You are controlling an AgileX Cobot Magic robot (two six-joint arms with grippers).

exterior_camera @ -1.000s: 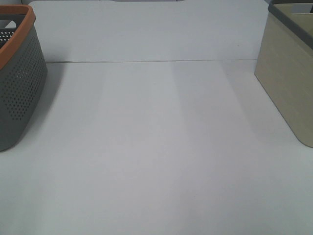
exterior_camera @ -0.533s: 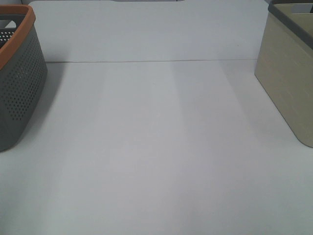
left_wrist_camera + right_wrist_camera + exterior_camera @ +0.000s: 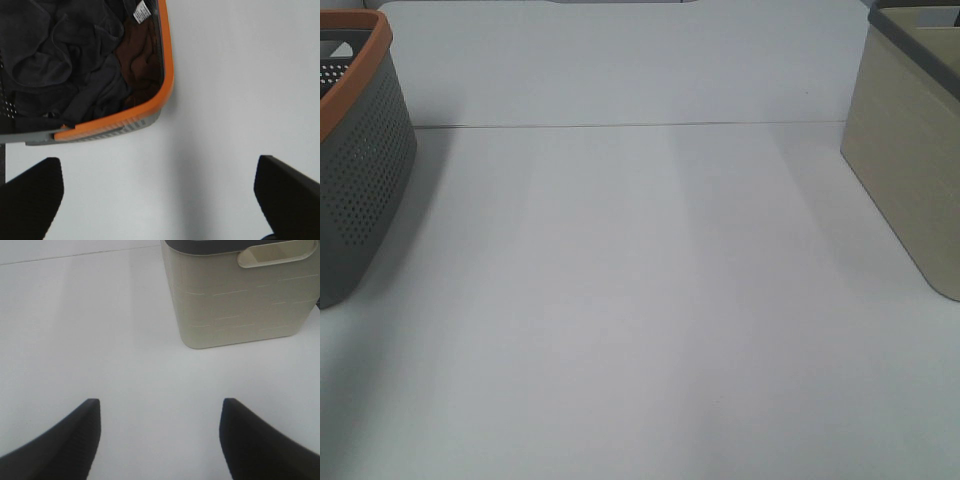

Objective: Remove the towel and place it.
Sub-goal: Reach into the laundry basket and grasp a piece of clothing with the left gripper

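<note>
The towel (image 3: 60, 65) is dark charcoal-navy cloth, crumpled inside the grey basket with the orange rim (image 3: 167, 85), with a small white tag (image 3: 142, 11) near the rim and a brown cloth (image 3: 142, 60) beside it. My left gripper (image 3: 160, 197) hangs open over bare table just outside that basket; its dark fingertips (image 3: 32, 195) stand wide apart with nothing between them. My right gripper (image 3: 159, 440) is open too, above the table and facing the beige bin (image 3: 235, 295). Neither gripper shows in the exterior high view.
The grey perforated basket (image 3: 355, 170) stands at the table's left edge, the beige bin with a dark rim (image 3: 910, 150) at the right edge. A thin seam (image 3: 620, 126) crosses the white table (image 3: 640, 300) between them.
The basket's shadow at the lower left of the exterior high view has shifted slightly. Otherwise nothing has visibly moved.
</note>
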